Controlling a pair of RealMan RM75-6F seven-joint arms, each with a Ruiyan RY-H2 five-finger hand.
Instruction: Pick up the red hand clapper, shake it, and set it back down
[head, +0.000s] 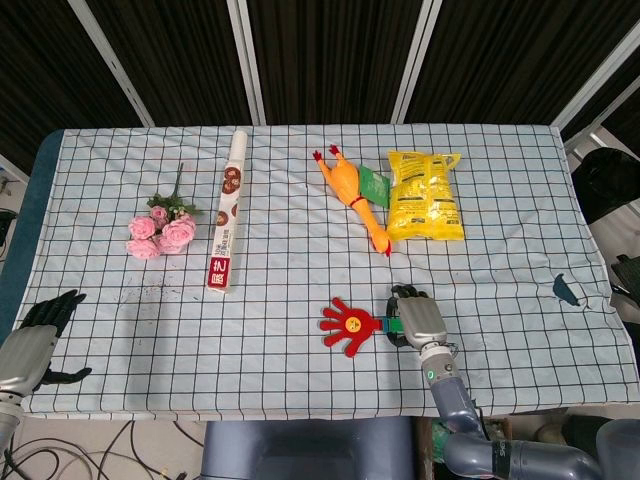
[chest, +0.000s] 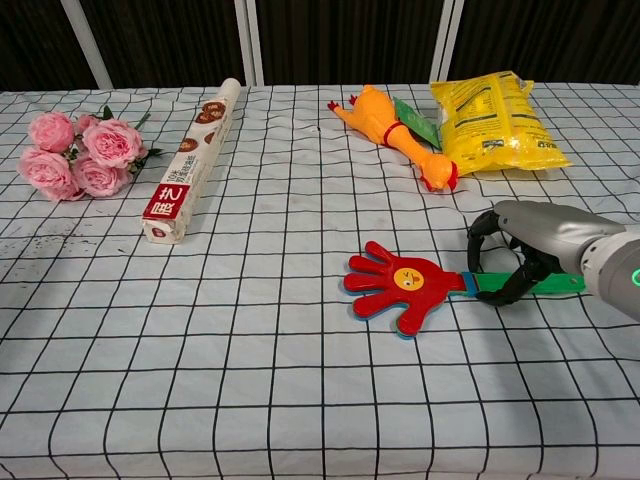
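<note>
Right hand (chest: 535, 250) at the clapper's handle

The red hand clapper (chest: 405, 285) lies flat near the table's (head: 300, 380) front edge. The fingers curl around its green handle (a firm grasp I cannot confirm); a loose hold could let it slip when lifted.

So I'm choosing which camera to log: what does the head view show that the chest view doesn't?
Only the head view shows the left robot hand, holding nothing, and the table's side edges. The chest view shows more of the clapper's green handle passing under the right robot hand. Both show the red hand clapper, rubber chicken, yellow bag, roses and roll box.
</note>
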